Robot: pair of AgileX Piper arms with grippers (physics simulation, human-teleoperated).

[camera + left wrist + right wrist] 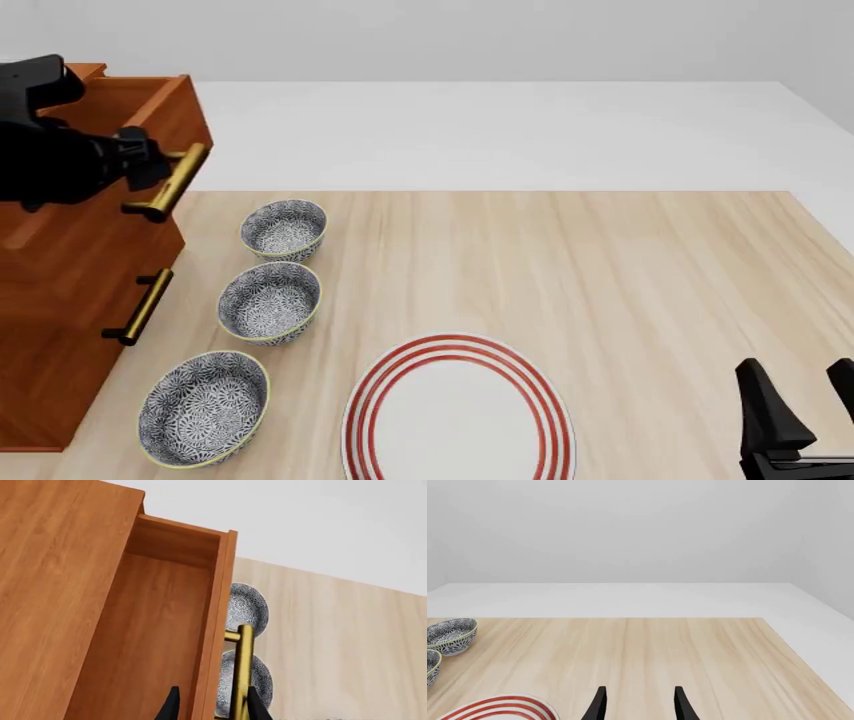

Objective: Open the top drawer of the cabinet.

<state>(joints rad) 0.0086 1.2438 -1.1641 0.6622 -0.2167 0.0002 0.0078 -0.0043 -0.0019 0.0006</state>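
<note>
Sim render, two arms at a light wood table (pixel 641 280). The cabinet (pixel 54 330), tall reddish-brown wood, stood at the table's left edge in the front view. Its top drawer (pixel 147 120) sat partway out of the cabinet body, front panel clear of the frame, open box interior visible in the left wrist view. The brass bar handle (pixel 167 183) on that drawer front pointed toward the table centre; a matching lower handle (pixel 140 305) sat on a drawer below, which looked shut.

The left gripper (pixel 212 705) was at the top handle. In the left wrist view its two dark fingers (pixel 257 707) stood a moderate gap apart, with the drawer front's edge and the brass bar between them. Contact w/ the bar can't be confirmed, so cannot tell if it was clamped or just straddling. The right gripper (pixel 801 420) hung near the table's near right corner, fingers spread, holding nothing.

Three patterned bowls (pixel 271 300) stood in a row just beside the cabinet front; a red-ringed plate (pixel 461 415) lay nearer the camera.

Judgement: drawer already well on its way open. To do the pull well, keep the bar seated between the fingers and draw straight along the drawer's slide axis, no sideways drift, so the box doesn't bind. Keep the arm above the bowls, esp. the farthest one, nearest the handle.
</note>
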